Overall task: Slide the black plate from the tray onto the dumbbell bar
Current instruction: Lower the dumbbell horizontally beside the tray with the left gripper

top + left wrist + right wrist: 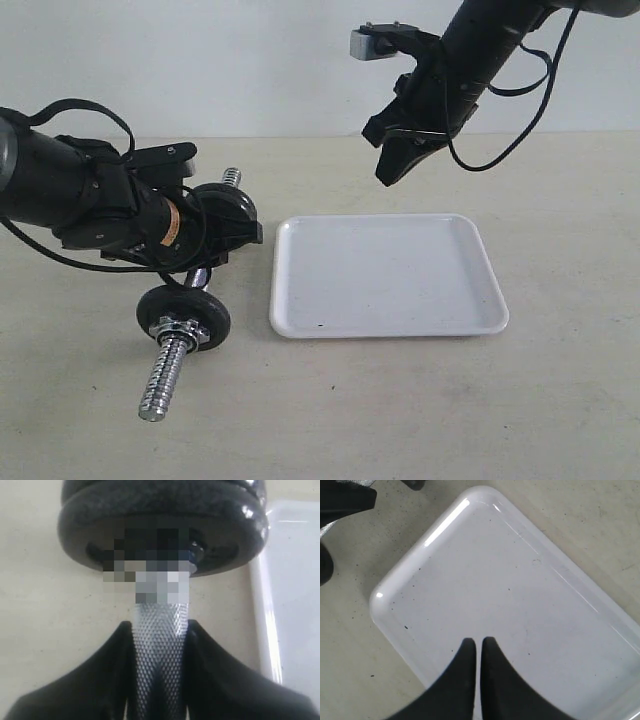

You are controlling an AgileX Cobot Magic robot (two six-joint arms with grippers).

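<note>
L gripper point(159, 626) half-closed, clamping bar point(160, 675) at knurled middle; black plate point(160, 510) sits on bar, off tray point(390, 270). R gripper point(479, 647) shut, empty, above tray. Risk: bar tips in grip, plate slides off threaded end onto tabletop point(400, 420).

Bright diffuse light, soft shadows, tray point(445, 522) rim glare, L wrist partly pixelated

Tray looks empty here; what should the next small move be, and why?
Probably ease the left gripper open: the tray holds nothing, a black plate sits on the dumbbell bar, and the right gripper hangs shut, empty.
</note>
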